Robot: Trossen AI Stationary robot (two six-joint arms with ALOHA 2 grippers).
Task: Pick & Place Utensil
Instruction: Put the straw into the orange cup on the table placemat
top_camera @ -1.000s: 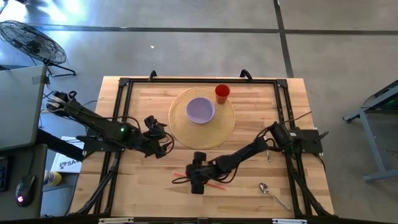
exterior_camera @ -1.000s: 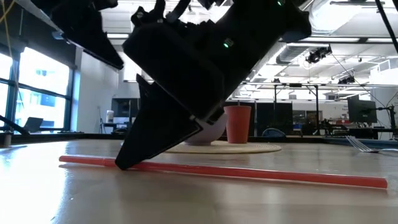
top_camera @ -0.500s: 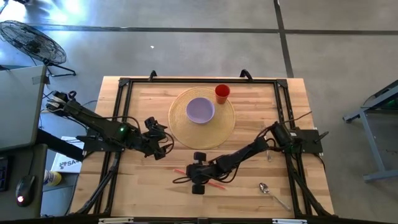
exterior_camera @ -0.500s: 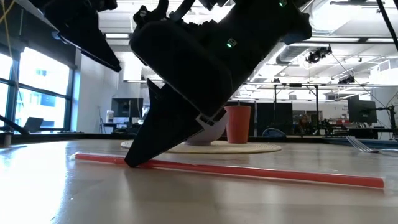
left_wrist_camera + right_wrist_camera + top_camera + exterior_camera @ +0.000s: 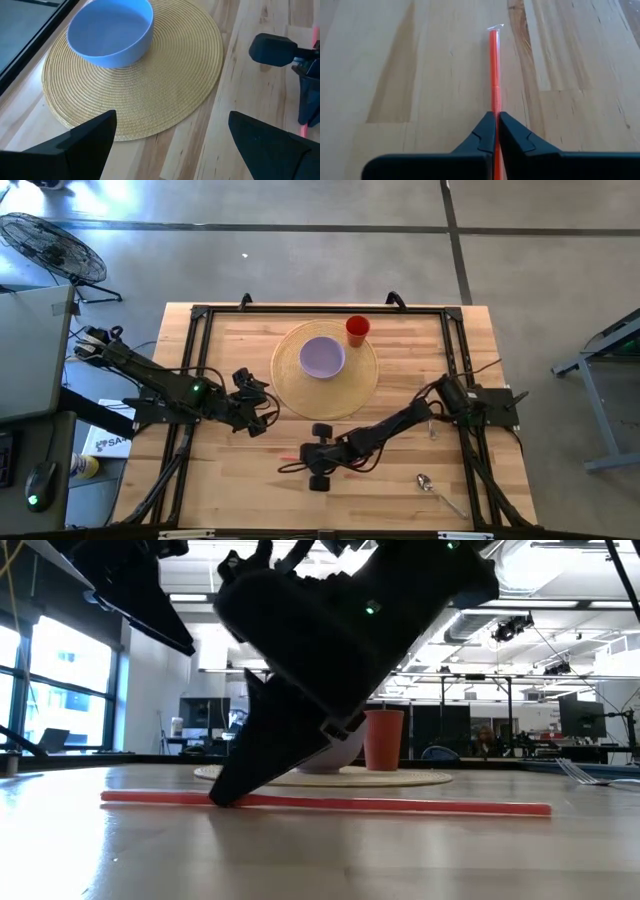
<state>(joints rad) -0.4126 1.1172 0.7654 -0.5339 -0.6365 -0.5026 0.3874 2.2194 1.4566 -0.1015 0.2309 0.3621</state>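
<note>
Right gripper (image 5: 496,131) low at table, fingers pinched; left gripper (image 5: 170,137) apparently spread, idle.

The overhead view is evenly and brightly lit, with only soft, short shadows under the two arms on the pale wooden surface (image 5: 230,480) and harsh glare only on the floor at the top left. At table height the scene is backlit: ceiling strip lights and the window left of the red cup (image 5: 383,740) are bright, so the arm in front shows as a near-black silhouette with little detail. The surface there carries a pale sheen, and its nearest part is out of focus. The left wrist view is softly lit, the woven mat (image 5: 150,90) sharp, the near fingers blurred. In the right wrist view the red straw (image 5: 494,75) is crisp, faintly shadowed.
</note>
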